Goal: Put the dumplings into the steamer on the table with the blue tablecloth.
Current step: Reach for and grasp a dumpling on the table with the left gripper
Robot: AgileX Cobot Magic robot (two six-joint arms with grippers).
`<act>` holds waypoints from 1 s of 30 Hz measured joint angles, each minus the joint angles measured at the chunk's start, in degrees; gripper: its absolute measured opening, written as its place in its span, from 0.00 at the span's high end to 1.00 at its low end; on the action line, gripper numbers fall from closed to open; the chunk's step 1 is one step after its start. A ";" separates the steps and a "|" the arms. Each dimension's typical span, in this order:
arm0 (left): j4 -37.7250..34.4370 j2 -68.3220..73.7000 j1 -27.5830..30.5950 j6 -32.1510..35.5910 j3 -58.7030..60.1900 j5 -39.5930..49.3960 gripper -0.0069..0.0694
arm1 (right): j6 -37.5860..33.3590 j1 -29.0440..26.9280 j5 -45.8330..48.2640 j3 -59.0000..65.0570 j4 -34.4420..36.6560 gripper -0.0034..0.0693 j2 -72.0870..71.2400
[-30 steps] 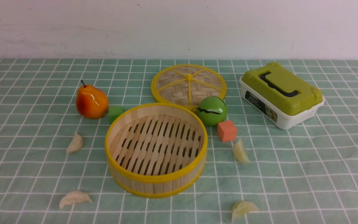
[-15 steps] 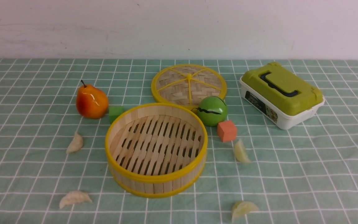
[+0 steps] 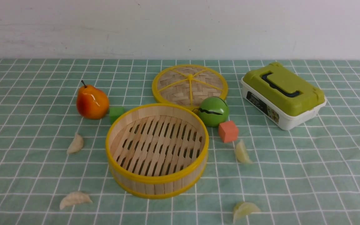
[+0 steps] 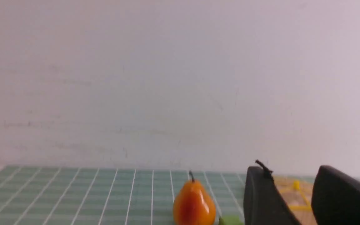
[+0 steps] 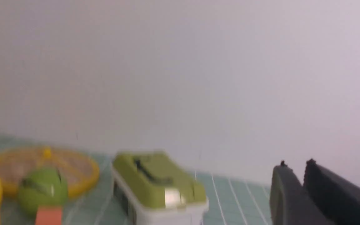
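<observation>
The left pincer (image 4: 290, 170) stands wide, its fingers apart with nothing between the tips. The right pincer (image 5: 296, 165) is narrow, with a small gap at the tips and no load.

On the counter (image 3: 308, 187), clad in green-teal cloth with a white grid, the near right dumpling (image 3: 245, 210) lies close to the front. The near left dumpling (image 3: 74, 199) lies slightly farther back, on the opposite side of the steamer (image 3: 158, 179).

The steamer sits upright and empty between the left and right dumplings, its slatted base exposed. The far right dumpling (image 3: 242, 152) lies near the orange cube (image 3: 228, 132); the far left dumpling (image 3: 75, 143) lies between the near left dumpling and the pear (image 3: 92, 102).

The green cube (image 3: 116, 114) is located beside the steamer's rear left edge; contact cannot be determined. The striped green watermelon (image 3: 213, 111) is positioned behind the orange cube. The pear stands stem up at rear left. The latched storage box (image 3: 289, 90), white with an olive lid, is at rear right. The woven steamer lid (image 3: 172, 90) is behind the steamer. A pale wall (image 3: 180, 28) forms the background.
</observation>
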 joint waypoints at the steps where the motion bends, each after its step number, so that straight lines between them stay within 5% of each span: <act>1: -0.05 0.00 0.00 -0.37 0.00 -2.72 0.60 | 3.75 0.00 -4.01 0.00 0.00 0.82 0.00; 6: -2.24 0.00 0.00 -9.29 0.00 -9.97 0.60 | 19.81 0.00 -16.62 0.00 -0.25 0.81 0.00; 8: -4.79 0.00 0.00 -17.00 -0.31 -12.32 0.61 | 24.43 0.00 -17.24 0.00 -0.69 0.81 0.00; 12: -6.10 0.27 0.00 -21.43 -5.99 -7.60 0.73 | 29.56 -0.05 -14.39 -3.54 -2.69 0.85 1.42; 16: -3.63 6.86 0.00 -18.04 -17.34 1.20 0.93 | 30.01 -0.05 -6.50 -12.80 -6.69 0.96 6.31; 23: -3.63 30.43 -0.08 -16.74 -32.44 12.00 0.93 | 27.62 -0.05 22.98 -28.23 -14.95 0.96 25.08; 30: -7.19 52.05 -4.05 -21.22 -36.55 32.21 0.93 | 26.80 1.88 36.90 -29.59 -10.12 0.96 37.44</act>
